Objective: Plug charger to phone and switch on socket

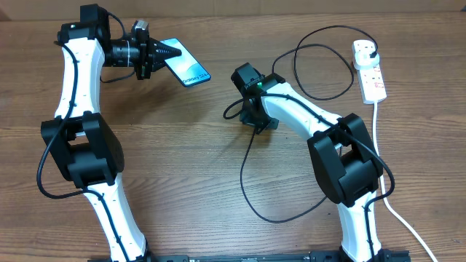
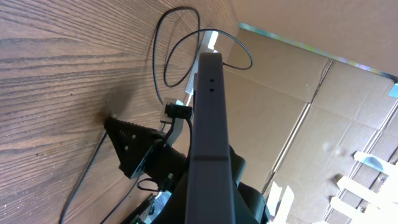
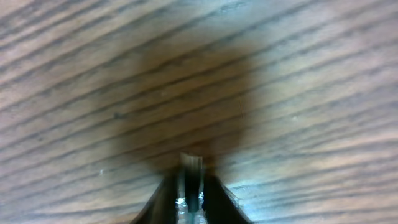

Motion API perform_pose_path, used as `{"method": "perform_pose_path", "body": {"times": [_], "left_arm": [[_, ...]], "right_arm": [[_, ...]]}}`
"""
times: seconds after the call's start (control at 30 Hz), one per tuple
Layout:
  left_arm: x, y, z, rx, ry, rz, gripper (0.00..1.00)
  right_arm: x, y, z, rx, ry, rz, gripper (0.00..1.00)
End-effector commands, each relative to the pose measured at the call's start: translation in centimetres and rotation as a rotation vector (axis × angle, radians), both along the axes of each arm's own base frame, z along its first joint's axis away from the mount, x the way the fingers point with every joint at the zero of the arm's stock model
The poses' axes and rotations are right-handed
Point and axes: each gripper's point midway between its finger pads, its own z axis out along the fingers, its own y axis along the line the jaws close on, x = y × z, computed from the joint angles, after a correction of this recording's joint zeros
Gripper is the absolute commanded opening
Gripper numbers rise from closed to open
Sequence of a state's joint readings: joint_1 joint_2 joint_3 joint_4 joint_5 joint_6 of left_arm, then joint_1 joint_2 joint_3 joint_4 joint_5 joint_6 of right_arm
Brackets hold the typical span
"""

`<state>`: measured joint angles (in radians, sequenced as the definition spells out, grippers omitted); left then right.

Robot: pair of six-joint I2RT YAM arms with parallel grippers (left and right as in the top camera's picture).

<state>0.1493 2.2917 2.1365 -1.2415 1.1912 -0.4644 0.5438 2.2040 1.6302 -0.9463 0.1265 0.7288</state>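
The phone, its blue screen up, is held above the table at the back left by my left gripper, shut on its near end. In the left wrist view the phone shows edge-on, a dark slab running away from the jaws. The charger's thin black cable loops over the table to a white plug in the white socket strip at the back right. My right gripper points down at mid-table. Its fingers are shut on the charger's small connector tip, just above the wood.
A thick white cord runs from the socket strip along the right side to the front edge. The charger cable lies in a wide loop in front of my right arm. Cardboard walls stand behind the table.
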Motion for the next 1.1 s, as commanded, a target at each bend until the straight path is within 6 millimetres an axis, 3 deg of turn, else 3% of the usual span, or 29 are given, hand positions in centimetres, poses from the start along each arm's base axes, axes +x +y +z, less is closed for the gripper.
{"method": "perform_pose_path", "body": {"times": [0.0, 0.07, 0.17, 0.23, 0.37, 0.5, 0.6, 0.83, 1.07], "left_arm": [[0.1, -0.3, 1.2, -0.021, -0.043, -0.015, 0.04], [0.1, -0.3, 1.2, -0.021, -0.045, -0.015, 0.04], [0.1, -0.3, 1.2, -0.02, -0.05, -0.017, 0.04], [0.2, -0.3, 1.2, -0.02, -0.054, -0.018, 0.04], [0.2, -0.4, 1.2, -0.022, -0.059, -0.018, 0.04], [0.3, -0.5, 1.7, -0.034, -0.121, -0.039, 0.04], [0.3, -0.5, 1.8, -0.029, -0.181, -0.061, 0.04], [0.3, -0.6, 1.9, -0.012, -0.288, -0.1, 0.04], [-0.1, -1.2, 4.0, -0.116, -0.417, -0.14, 0.04]], "right_arm": [[-2.8, -0.9, -4.2, -0.034, 0.142, -0.003, 0.04], [-2.4, -0.8, -3.5, -0.013, 0.146, -0.001, 0.04], [-1.3, 0.8, -0.9, 0.124, 0.14, 0.088, 0.04], [-0.6, 2.7, 1.7, 0.267, 0.112, 0.198, 0.04], [-0.2, 5.6, 8.7, 0.536, 0.004, 0.395, 0.04], [-1.6, 7.1, 15.3, 0.717, -0.104, 0.6, 0.04], [-3.4, 8.0, 18.5, 0.83, -0.14, 0.73, 0.04], [-6.7, 9.5, 20.7, 1.049, -0.099, 0.856, 0.04], [-7.7, 10.3, 21.2, 1.116, -0.091, 0.898, 0.04]]}}
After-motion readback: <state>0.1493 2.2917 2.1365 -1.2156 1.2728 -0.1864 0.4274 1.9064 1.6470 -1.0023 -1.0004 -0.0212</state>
